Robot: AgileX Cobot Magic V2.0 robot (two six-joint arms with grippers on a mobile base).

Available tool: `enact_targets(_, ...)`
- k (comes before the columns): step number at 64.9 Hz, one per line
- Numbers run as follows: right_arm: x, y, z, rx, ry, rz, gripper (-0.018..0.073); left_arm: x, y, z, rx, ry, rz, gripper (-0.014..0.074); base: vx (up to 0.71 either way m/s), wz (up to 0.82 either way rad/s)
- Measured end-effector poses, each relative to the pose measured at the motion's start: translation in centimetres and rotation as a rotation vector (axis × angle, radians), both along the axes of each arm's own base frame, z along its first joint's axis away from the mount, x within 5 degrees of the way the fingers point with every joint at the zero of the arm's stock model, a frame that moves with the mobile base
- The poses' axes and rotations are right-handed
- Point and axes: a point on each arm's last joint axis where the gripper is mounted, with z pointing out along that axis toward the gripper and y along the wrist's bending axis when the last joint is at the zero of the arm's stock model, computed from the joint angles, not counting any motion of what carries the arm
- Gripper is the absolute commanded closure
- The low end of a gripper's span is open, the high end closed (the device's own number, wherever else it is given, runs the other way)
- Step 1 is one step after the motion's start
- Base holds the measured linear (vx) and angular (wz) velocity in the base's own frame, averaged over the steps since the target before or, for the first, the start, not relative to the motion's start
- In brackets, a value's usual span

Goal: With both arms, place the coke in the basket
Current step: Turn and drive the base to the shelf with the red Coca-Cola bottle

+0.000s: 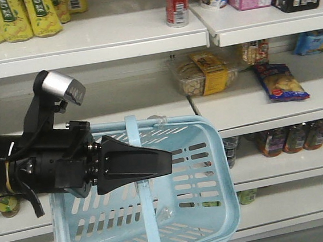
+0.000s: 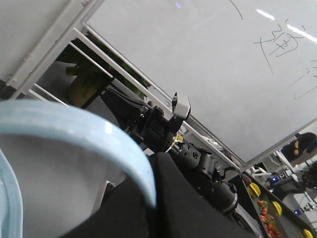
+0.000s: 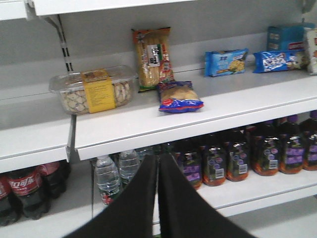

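Observation:
My left gripper is shut on the flat strap handle of the pale blue basket, which hangs tilted in front of the shelves. In the left wrist view the handle runs between the black fingers. My right gripper is shut and empty, and points at the lower shelf. Coke bottles with red labels stand at that shelf's far left, left of and apart from the right gripper. Their caps are hidden under the shelf edge.
Water bottles stand just left of the right gripper, and dark purple-labelled bottles to its right. A clear snack box and snack bags lie on the shelf above. A red can stands on the top shelf.

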Motion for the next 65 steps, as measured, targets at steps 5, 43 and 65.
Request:
enact_targets(5, 0.00, 0.00, 0.00, 0.000, 0.000, 0.000, 0.0564, 0.00, 0.00, 0.00, 0.000, 0.000, 0.000, 0.0603, 0.10, 0.39)
enact_targets(43, 0.00, 0.00, 0.00, 0.000, 0.000, 0.000, 0.0564, 0.00, 0.00, 0.00, 0.000, 0.000, 0.000, 0.0603, 0.10, 0.40)
enact_targets(65, 0.00, 0.00, 0.00, 0.000, 0.000, 0.000, 0.0564, 0.00, 0.00, 0.00, 0.000, 0.000, 0.000, 0.0603, 0.09, 0.23)
